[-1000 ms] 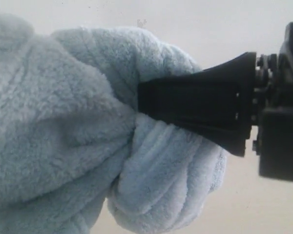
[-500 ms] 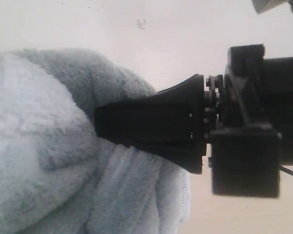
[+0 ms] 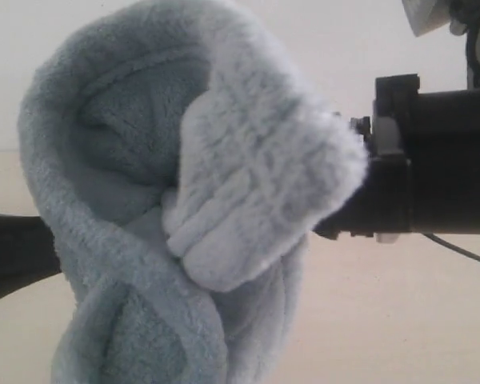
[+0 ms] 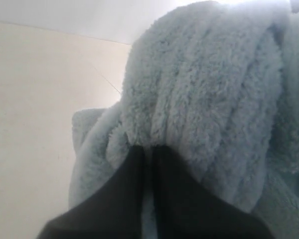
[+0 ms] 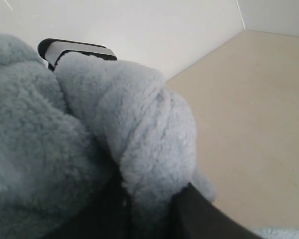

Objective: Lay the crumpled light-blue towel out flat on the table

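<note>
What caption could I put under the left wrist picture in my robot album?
Left gripper pinching a fold of the fluffy light-blue towel over the beige table.

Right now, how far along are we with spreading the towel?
Done: both grasps are made. The left fingers and right fingers are each shut on a fold of the towel. In hand: the towel is bunched in thick rolls between them. Left: pull the held parts apart and lay it flat on the table; nothing looks spread yet.
</note>
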Tool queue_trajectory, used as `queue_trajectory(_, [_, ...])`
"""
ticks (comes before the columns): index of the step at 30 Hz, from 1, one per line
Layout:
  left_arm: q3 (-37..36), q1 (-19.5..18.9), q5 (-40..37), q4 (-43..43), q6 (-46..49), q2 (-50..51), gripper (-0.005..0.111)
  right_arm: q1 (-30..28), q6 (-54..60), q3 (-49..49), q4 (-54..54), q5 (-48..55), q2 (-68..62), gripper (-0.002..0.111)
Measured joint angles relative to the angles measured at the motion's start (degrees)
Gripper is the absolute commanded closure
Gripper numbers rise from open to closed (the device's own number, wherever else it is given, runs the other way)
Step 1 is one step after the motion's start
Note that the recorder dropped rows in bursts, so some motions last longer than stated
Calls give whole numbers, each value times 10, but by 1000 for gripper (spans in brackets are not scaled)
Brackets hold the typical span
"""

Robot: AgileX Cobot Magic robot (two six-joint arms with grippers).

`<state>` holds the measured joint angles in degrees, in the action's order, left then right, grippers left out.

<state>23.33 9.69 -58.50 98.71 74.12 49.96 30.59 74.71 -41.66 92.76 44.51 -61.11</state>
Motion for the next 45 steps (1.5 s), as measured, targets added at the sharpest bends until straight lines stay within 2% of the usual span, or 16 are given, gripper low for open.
queue_trajectory(8, [12, 0, 3, -1, 0, 0, 103, -7, -20, 0, -37, 5, 0, 109])
queue_trajectory(11, [12, 0, 12, -1, 0, -5, 103, -7, -65, 0, -111, -14, -1, 108])
queue_trajectory(16, [17, 0, 40, 2, 2, -6, 103, -7, -141, 0, -241, -24, -2, 95])
queue_trajectory(18, [17, 0, 50, 3, 2, -6, 103, -7, -156, 0, -273, -27, -2, 96])
queue_trajectory(21, [17, 0, 60, 4, 2, -6, 103, -7, -164, 0, -284, -44, -2, 108])
queue_trajectory(25, [17, 0, 73, -13, 2, -6, 101, -7, -154, 0, -269, -72, -2, 108])
queue_trajectory(28, [17, 0, 115, -53, 2, -6, 87, -7, -124, 0, -249, -61, -2, 108])
queue_trajectory(33, [17, 0, 238, -128, -36, -6, 50, -7, -6, 0, -150, 15, 0, 108])
queue_trajectory(36, [17, 0, 260, -135, -45, -6, 47, -7, 74, 0, -78, 67, 10, 108])
queue_trajectory(39, [17, 0, 233, -119, -38, -6, 48, -7, 117, 0, -34, 115, 16, 108])
queue_trajectory(45, [17, 0, 24, -48, 36, -6, 48, -7, 159, 0, -4, 161, 17, 108])
